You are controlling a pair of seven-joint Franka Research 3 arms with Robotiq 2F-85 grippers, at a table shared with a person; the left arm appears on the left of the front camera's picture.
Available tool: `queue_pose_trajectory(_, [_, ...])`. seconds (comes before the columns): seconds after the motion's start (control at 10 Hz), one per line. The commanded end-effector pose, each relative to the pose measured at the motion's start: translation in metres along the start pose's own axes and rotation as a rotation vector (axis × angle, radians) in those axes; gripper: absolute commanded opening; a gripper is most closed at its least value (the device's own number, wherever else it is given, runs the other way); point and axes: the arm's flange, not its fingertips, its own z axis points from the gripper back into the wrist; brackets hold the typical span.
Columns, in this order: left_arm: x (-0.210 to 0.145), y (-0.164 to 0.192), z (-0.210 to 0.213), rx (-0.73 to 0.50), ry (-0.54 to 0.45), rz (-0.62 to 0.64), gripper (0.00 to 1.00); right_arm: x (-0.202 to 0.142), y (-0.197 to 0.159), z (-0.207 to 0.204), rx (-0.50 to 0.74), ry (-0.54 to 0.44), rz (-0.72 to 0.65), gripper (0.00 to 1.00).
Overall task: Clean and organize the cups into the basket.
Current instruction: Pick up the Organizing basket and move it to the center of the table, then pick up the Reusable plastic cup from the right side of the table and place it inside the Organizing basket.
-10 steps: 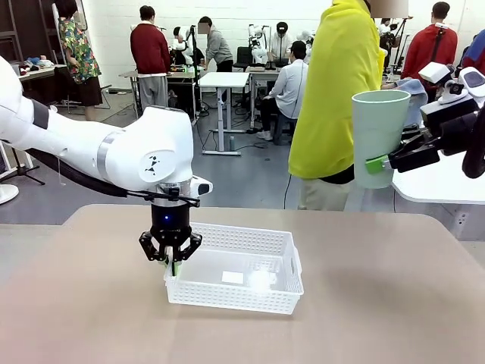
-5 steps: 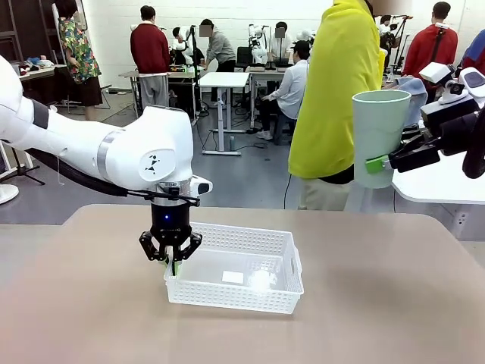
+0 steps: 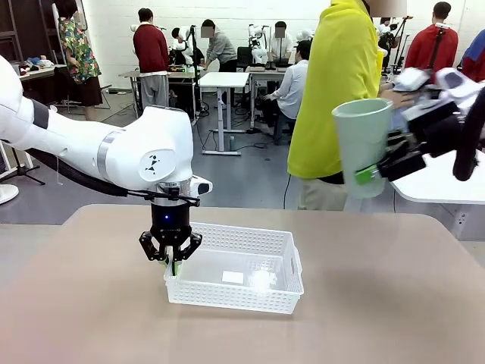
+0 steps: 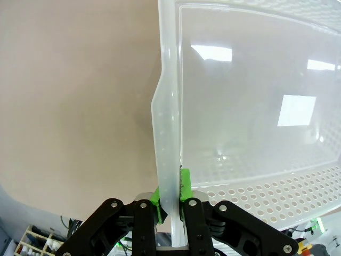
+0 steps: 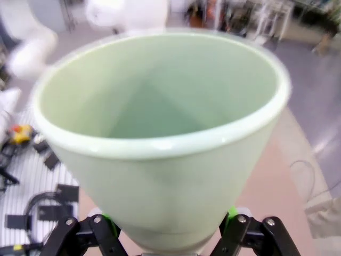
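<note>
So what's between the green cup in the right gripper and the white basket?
Nothing: the front view shows bare table between the basket and the green cup held in the right gripper.

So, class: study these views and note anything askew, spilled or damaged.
The mint green cup, held aloft in the right pincer, leans off upright. The left pincer pinches the basket at its left rim. Nothing spilled or damaged.

Bright, even overhead light casts a soft shadow beside the basket (image 3: 235,297); lamp glare spots its floor (wrist-view edges bow). The mint cup (image 5: 160,186) looks blurred, background unfocused.
</note>
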Motion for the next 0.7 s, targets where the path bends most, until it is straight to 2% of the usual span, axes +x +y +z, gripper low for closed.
queue_pose_trajectory(0.0, [0.0, 0.0, 0.0, 0.003, -0.004, -0.002, 0.0, 0.062, -0.007, -0.041, 0.073, 0.266, 0.042, 0.81])
queue_pose_trajectory(0.2, [0.0, 0.0, 0.0, 0.003, -0.004, -0.002, 0.0, 0.098, -0.014, -0.078, 0.162, 0.451, 0.024, 0.81])
queue_pose_trajectory(0.4, [0.0, 0.0, 0.0, 0.003, -0.004, -0.002, 0.0, 0.103, -0.022, -0.126, 0.201, 0.638, -0.013, 0.81])
queue_pose_trajectory(0.6, [0.0, 0.0, 0.0, 0.003, -0.004, -0.002, 0.0, 0.098, -0.027, -0.173, 0.235, 0.741, -0.023, 0.81])
